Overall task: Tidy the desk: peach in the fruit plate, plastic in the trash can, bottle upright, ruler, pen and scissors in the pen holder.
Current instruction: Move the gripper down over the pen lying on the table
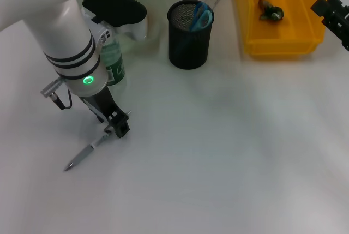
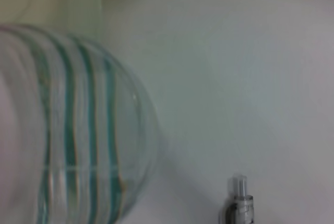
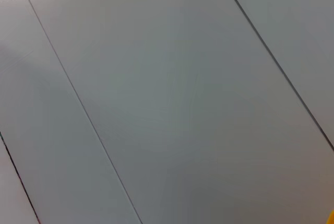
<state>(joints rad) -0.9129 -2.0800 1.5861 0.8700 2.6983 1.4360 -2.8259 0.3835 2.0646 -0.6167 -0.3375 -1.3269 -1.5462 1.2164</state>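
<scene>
A slim silver-grey pen is lying slanted on the smooth white desk, its upper end sitting between the tips of the left gripper; I cannot tell whether they are clamping it. The arm is hiding much of the ribbed, green-labelled clear bottle. The right gripper is hanging cut off beside the yellow bin.

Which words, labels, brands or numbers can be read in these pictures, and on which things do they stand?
No text can be read.
Bottle label: green with pale marks, too small and blurred to read.
Pen: no print can be made out.
Pen holder: plain black mesh, no label seen.
Yellow bin: no writing seen.
Left pincer, down at the pen's upper end: no marking legible.
</scene>
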